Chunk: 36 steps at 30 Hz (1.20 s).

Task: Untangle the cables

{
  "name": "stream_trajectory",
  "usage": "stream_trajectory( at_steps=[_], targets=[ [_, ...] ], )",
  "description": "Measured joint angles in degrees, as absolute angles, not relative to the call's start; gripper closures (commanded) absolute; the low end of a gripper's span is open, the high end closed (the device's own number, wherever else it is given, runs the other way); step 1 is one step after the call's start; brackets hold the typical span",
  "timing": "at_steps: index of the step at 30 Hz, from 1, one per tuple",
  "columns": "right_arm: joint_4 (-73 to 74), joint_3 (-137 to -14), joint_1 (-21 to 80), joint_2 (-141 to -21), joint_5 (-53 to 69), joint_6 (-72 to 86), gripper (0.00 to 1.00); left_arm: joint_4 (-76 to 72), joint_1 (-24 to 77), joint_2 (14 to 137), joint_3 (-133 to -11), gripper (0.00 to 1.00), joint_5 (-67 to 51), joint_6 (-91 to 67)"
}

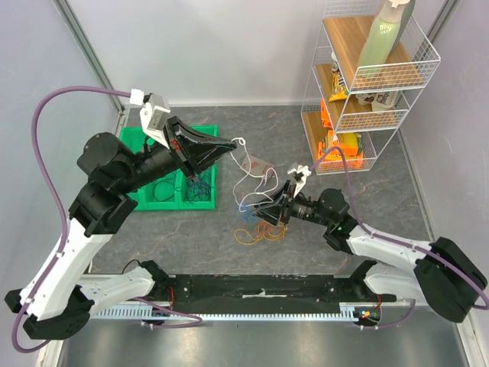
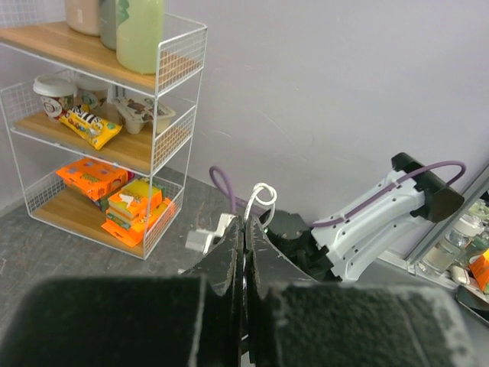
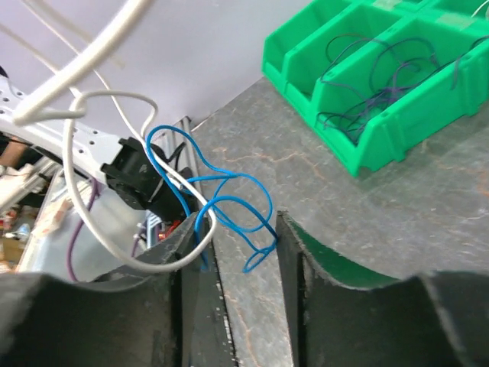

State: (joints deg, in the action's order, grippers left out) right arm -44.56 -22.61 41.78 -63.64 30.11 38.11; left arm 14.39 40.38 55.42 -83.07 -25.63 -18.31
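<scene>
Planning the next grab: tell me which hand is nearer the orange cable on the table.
Right. The right hand hovers just beside the orange cable; the left hand is farther off, by the green bin.

The whole tabletop [image 1: 252, 145] is taken in from above and behind the arm bases, steeply downward and from well back. The left wrist view is set just behind the left end effector [image 2: 244, 229] and is aimed almost level at the wire shelf [image 2: 114, 153] and the right arm [image 2: 374, 214]. The right wrist view is set close behind the right end effector [image 3: 233, 229] and is turned toward the green bin [image 3: 359, 145]. Shelf and bin are shared with the top view.
</scene>
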Motion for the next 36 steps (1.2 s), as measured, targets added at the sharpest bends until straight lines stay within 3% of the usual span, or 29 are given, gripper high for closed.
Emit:
stream_trajectory(
  at_steps=[3, 6, 13, 20, 25, 31, 36],
  targets=[
    [-49.21, -21.78, 42.68, -67.11, 29.47, 40.49, 0.83, 14.46, 40.38, 55.44, -84.58, 0.98, -25.61, -18.31],
    [-50.96, -20.51, 42.87, -68.53, 27.33, 42.61, 1.0, 14.46, 40.38, 55.42, -86.3, 0.98, -25.61, -18.26],
    [-43.11, -19.44, 42.92, -63.53, 16.12, 42.83, 1.0, 15.29, 40.38, 55.18, -90.13, 0.98, -23.0, -17.02],
    [-12.62, -20.91, 42.54, -54.5, -13.3, 43.31, 1.0, 17.96, 40.38, 53.82, -94.3, 0.98, -18.33, -14.17],
    [3.22, -20.88, 40.49, -51.9, -25.39, 45.01, 0.75, 17.89, 40.38, 52.66, -95.74, 0.98, -16.4, -13.41],
    [9.52, -20.88, 39.51, -51.81, -27.68, 44.42, 0.52, 17.58, 40.38, 52.6, -96.77, 0.98, -15.88, -13.32],
    [12.08, -22.11, 39.11, -52.56, -28.32, 41.43, 0.48, 17.67, 40.38, 53.28, -97.08, 0.98, -15.2, -13.32]
  ],
)
